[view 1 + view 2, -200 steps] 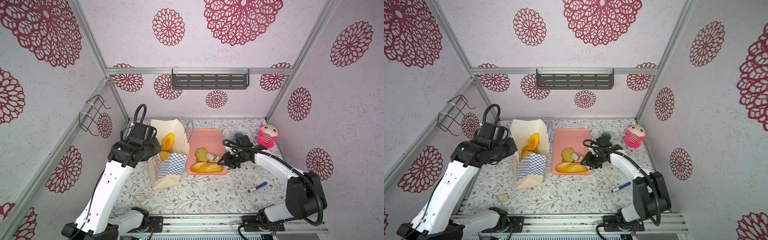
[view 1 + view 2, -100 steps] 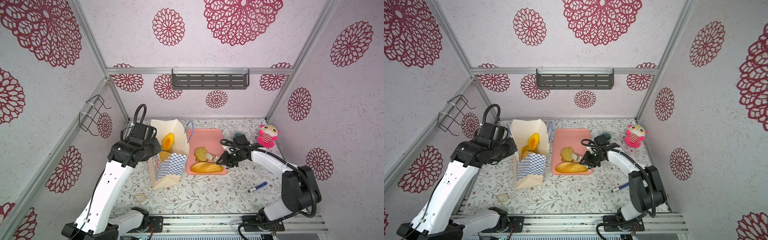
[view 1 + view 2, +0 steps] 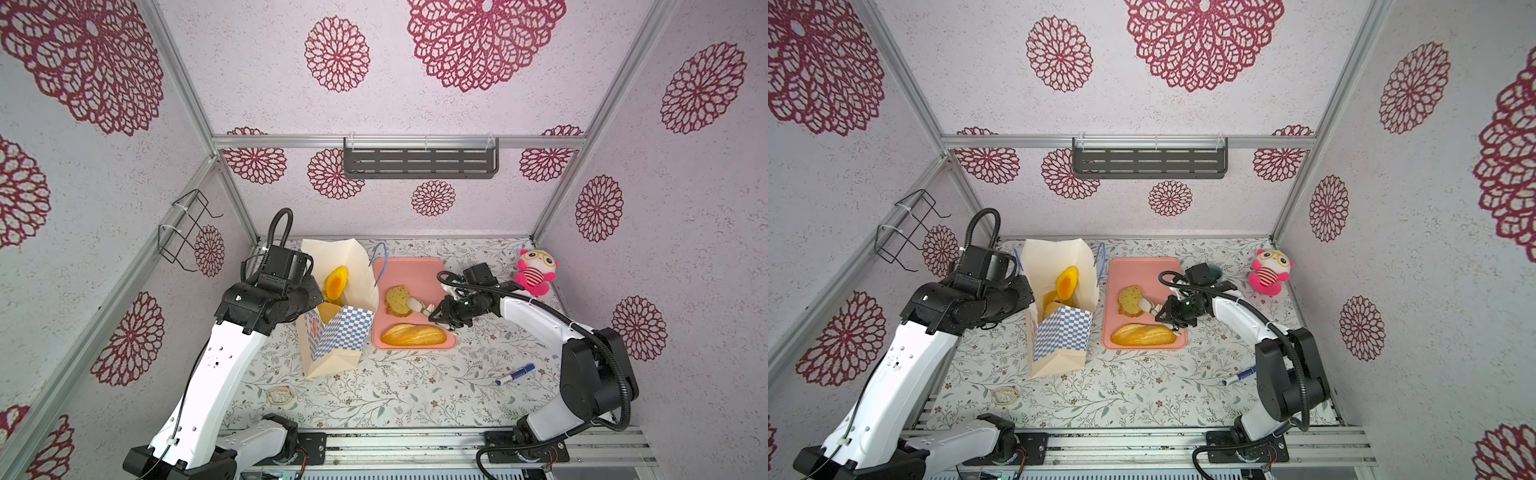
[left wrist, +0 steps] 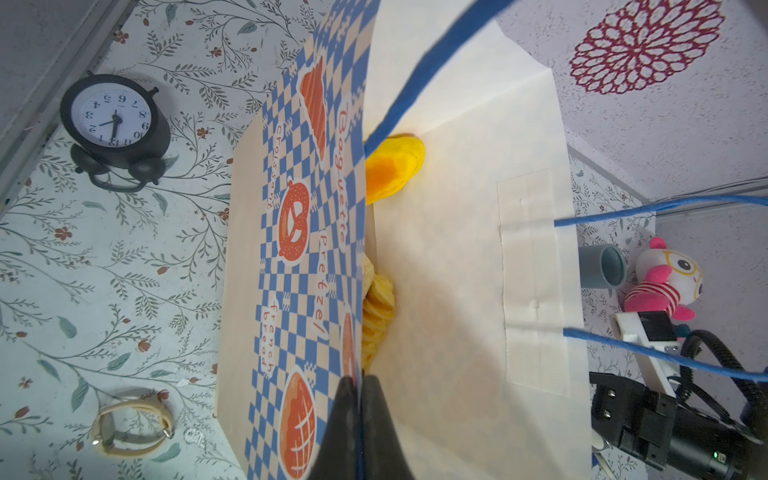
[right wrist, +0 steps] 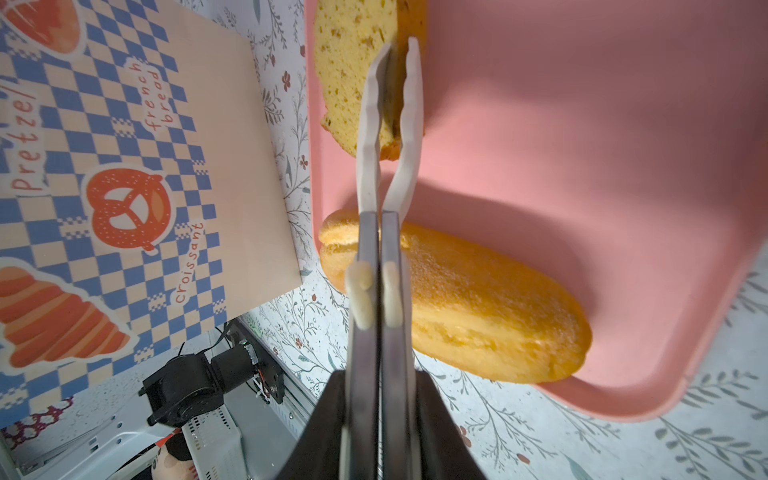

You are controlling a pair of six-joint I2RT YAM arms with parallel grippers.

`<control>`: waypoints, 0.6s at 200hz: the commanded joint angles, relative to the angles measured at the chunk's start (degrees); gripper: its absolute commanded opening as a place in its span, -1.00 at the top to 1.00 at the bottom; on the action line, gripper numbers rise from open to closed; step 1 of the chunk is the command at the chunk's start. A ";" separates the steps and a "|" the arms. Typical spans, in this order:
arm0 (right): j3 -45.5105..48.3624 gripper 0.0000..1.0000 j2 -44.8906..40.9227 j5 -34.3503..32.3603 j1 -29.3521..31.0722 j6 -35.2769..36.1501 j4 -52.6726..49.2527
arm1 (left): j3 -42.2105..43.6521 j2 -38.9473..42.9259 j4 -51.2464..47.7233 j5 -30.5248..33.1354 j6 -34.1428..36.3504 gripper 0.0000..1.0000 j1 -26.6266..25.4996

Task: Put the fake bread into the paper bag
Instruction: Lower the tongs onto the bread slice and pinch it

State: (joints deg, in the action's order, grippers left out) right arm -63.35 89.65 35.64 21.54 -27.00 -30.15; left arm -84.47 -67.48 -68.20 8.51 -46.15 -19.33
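The paper bag [image 3: 332,336] [image 3: 1059,345] stands open left of the pink tray [image 3: 415,270]. Yellow fake bread [image 3: 336,282] [image 4: 395,166] lies inside it. My left gripper [image 4: 359,382] is shut on the bag's checkered wall. On the tray lie a speckled slice [image 3: 397,297] [image 5: 353,62] and a long loaf [image 3: 413,334] [image 5: 478,303]. My right gripper [image 3: 442,316] [image 5: 376,374] is shut on a pair of white tongs [image 5: 390,124]. The tongs are squeezed together, and their tips pinch the edge of the speckled slice.
A pink plush toy [image 3: 534,274] and a teal cup [image 4: 600,266] sit at the back right. A blue pen [image 3: 515,374] lies front right, a wristwatch [image 3: 280,395] front left. A black alarm clock [image 4: 114,120] stands left of the bag.
My right gripper has squeezed the tongs together and shifted slightly left, closing their tips on the speckled slice. The left arm and bag have not moved.
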 commanded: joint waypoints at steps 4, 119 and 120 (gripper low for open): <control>-2.80 1.00 -5.07 -0.50 0.08 -0.72 1.76 | -1.20 0.27 2.33 1.25 -0.61 1.00 0.32; -21.28 1.00 -16.31 -5.80 -1.38 -5.63 2.08 | -3.75 -2.64 3.08 0.10 0.54 1.00 0.28; -21.55 1.00 -16.33 -5.69 -1.31 -5.71 2.27 | -3.76 -2.65 3.08 0.06 0.54 1.00 0.31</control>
State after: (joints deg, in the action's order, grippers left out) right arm -79.02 76.23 29.76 20.29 -30.57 -31.55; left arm -86.39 -69.69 -68.05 8.25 -45.84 -19.33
